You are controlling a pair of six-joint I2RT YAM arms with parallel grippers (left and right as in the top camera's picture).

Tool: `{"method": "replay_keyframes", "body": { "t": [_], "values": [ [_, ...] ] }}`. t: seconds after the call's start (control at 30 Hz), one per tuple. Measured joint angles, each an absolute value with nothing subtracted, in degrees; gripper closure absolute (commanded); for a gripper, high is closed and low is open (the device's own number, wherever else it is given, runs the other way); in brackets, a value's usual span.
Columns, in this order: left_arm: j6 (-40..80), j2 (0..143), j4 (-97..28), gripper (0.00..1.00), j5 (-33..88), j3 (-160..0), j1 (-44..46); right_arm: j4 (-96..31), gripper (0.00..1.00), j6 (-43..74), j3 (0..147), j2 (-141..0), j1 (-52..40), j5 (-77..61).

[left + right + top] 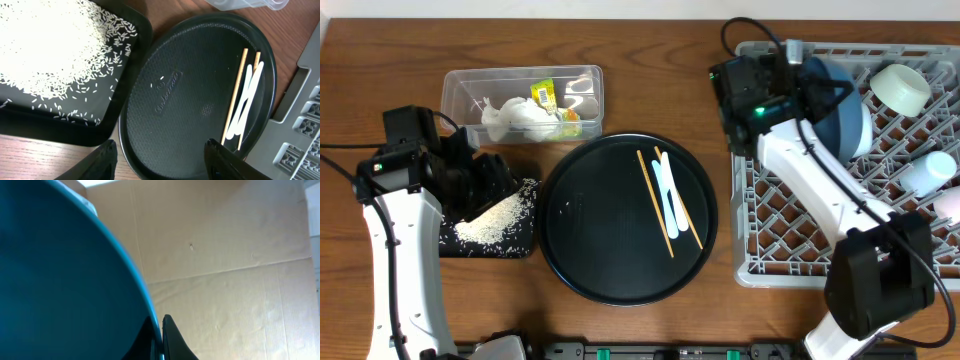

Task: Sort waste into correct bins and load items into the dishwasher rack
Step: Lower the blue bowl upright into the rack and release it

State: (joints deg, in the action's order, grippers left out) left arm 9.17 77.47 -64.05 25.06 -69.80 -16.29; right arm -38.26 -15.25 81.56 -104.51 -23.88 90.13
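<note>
The right claw (159, 345) is clenched on the blue bowl's (60, 280) rim inside the grey rack (770, 240) (cups (902, 88) alongside). The round tray (590, 230) carries chopsticks (654, 203) and white knives. The left claw (165, 160) hangs released, empty, beside the rice (45, 50).

Bright, even light — rice (45, 45) washed out; right-wrist view seemingly blurred.

Overhead camera looks straight down on the whole table (360, 40). Left wrist view, close and angled down, shares with it the round tray (190, 100) and rice tray (75, 131). Right wrist view faces sideways, hard against a blue bowl (60, 280).
</note>
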Motion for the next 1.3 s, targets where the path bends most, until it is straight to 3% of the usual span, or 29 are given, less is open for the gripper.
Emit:
{"method": "replay_keyframes", "body": {
  "t": [0.1, 0.17, 0.23, 0.6, 0.73, 0.97, 1.3],
  "values": [
    [9.2, 77.5, -64.1, 0.43, 25.1, -69.8, -16.3, -38.5, 0.99, -15.1, 81.6, -104.5, -26.2, 90.0],
    [9.2, 77.5, -64.1, 0.42, 25.1, -69.8, -16.3, -39.7, 0.89, -14.3, 81.6, -104.5, -27.6, 89.4],
    [9.2, 77.5, -64.1, 0.43, 25.1, -69.8, -16.3, -41.5, 0.84, -12.2, 81.6, -104.5, -28.5, 87.7],
    [9.2, 77.5, -64.0, 0.43, 25.1, -69.8, -16.3, -59.7, 0.80, 6.2, 80.9, -104.6, -28.4, 76.1],
    [9.2, 77.5, -64.0, 0.43, 25.1, -69.8, -16.3, -60.6, 0.76, 9.7, 80.9, -104.6, -27.6, 75.2],
    [9.2, 77.5, -64.0, 0.42, 25.1, -69.8, -16.3, -60.4, 0.58, 13.7, 80.9, -103.8, -27.6, 72.4],
    [9.2, 77.5, -64.1, 0.43, 25.1, -69.8, -16.3, -56.4, 0.43, 15.6, 80.7, -90.8, -25.9, 54.3]
  ]
}}
